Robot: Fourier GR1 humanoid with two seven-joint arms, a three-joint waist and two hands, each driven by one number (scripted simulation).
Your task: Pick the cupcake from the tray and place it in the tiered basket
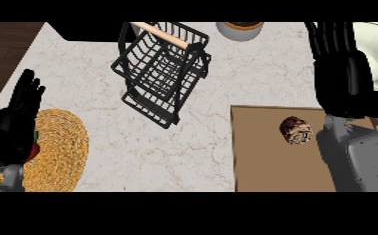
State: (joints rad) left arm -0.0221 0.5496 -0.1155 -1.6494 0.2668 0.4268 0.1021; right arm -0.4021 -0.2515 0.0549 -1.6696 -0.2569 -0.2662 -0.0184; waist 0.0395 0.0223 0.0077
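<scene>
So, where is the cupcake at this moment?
In the head view the cupcake lies on the brown tray at the right side, just left of the right hand and apart from the tiered basket.

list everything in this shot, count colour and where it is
counter: one, white marble, under everything
basket: one, black wire, wooden handle, upper middle
tray: one, brown, lower right
cupcake: one, dark brown, on the tray
mat: one, woven yellow, lower left
red item: one, on the mat, mostly hidden
pot: one, grey, top edge
left hand: black, open, resting at left edge
right hand: black, open, beyond the cupcake
</scene>
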